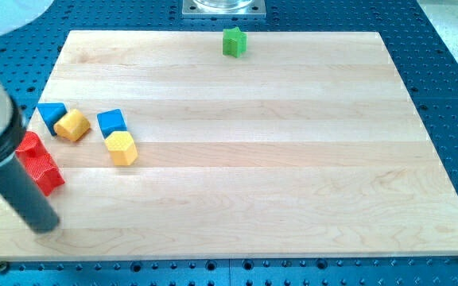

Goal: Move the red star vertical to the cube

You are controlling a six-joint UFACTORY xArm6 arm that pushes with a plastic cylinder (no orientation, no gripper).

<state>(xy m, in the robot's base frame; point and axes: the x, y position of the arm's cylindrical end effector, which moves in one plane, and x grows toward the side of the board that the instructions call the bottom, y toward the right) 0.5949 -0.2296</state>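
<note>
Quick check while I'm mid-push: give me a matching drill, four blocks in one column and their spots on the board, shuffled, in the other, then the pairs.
Blocks:
1. green star
2. red star
3. blue cube
4. yellow hexagonal block

Places:
A. at the view's left edge, right beside my tip
B. alone at the view's top edge
C. just below the blue cube
D. just to the right of the other yellow block

Pairs: 1-B, 2-A, 3-D, 4-C
</note>
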